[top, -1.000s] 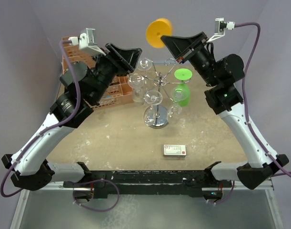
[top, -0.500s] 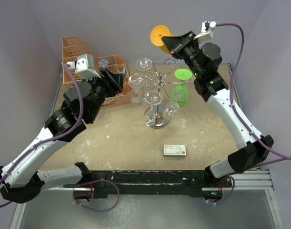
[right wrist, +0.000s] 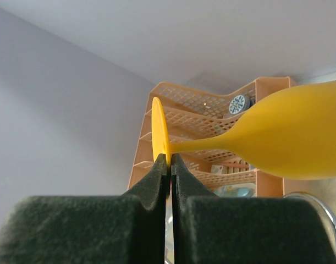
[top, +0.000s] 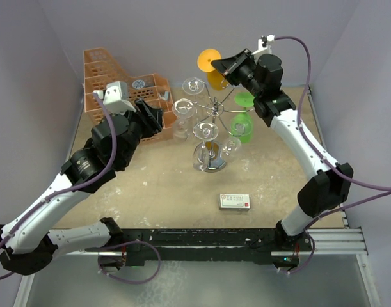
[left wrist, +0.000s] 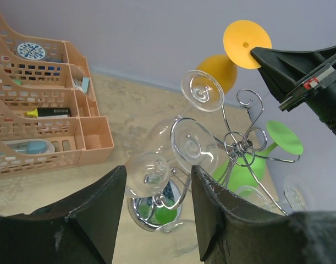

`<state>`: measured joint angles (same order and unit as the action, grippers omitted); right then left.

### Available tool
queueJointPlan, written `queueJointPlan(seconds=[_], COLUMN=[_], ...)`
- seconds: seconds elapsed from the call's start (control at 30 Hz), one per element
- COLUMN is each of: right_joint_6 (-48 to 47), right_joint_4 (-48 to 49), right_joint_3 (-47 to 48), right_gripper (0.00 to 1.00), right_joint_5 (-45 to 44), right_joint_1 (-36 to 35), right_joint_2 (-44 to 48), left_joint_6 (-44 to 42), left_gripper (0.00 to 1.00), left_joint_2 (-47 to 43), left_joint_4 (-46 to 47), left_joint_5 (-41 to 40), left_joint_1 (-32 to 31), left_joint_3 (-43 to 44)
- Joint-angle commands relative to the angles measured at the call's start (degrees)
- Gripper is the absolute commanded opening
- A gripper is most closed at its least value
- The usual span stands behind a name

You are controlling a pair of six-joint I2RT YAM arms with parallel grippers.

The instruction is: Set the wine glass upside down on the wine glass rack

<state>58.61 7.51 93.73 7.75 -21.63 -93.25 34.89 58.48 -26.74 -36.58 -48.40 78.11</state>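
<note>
Orange lattice basket point(top: 96, 67) back left — small white box point(top: 234, 201) flat on table point(top: 163, 185).

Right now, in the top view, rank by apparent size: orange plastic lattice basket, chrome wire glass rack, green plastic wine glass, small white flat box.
1. Orange plastic lattice basket, partly hidden.
2. Chrome wire glass rack, close behind.
3. Green plastic wine glass.
4. Small white flat box.

We find no writing that we can read. The small white box point(top: 234, 201) by the near edge of the table point(top: 150, 185), right of the middle, carries dark print and a red mark, too small to make out. The round blue-and-white disc point(left wrist: 30, 50) in the orange basket point(left wrist: 93, 140) at the back left corner shows only a pattern
</note>
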Motion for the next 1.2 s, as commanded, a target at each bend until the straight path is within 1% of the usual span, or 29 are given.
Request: queueJointPlan(seconds=[0.0, 0.07, 0.17, 0.4, 0.6, 1.0, 1.17], right_joint_6=[3.7, 5.3, 7.0, 9.3, 9.0, 10.0, 9.4], right_joint_4=[0.6, 0.7, 0.5, -0.7, -3.7, -4.2, -5.6], right_joint_3=[-0.4, -2.8, -4.7, -5.9, -6.7, -10.4, -11.0], right_gripper=[0.0, 0.0, 0.0, 0.0, 0.0, 0.0, 0.0], right_joint_5=[2.2, 1.8, 2.1, 5.7, 4.0, 4.3, 1.9], right_joint_1=[0.1, 0.1, 0.1, 0.1, 0.0, 0.0, 0.0], right_joint_2=[3.5, 5.0, 6.7, 8.2, 9.7, 11.8, 13.7], left_joint_6=[0.8, 1.3, 1.6, 1.9, 2.4, 2.2, 2.5], left_gripper=[0.48, 0.48, 0.48, 0.48, 0.48, 0.48, 0.48], left_joint_2=[-1.4, -1.3, -0.5, 0.1, 0.3, 0.6, 1.1], left_joint_4=[0.6, 1.2, 2.4, 3.1, 3.3, 2.7, 1.0], left_joint_5=[-1.7, -1.6, 0.7, 1.3, 2.1, 2.2, 1.7], left_joint_1=[0.0, 0.0, 0.0, 0.0, 0.0, 0.0, 0.1], left_joint_3=[-0.8, -1.1, -0.9, -0.4, -0.4, -0.1, 0.9])
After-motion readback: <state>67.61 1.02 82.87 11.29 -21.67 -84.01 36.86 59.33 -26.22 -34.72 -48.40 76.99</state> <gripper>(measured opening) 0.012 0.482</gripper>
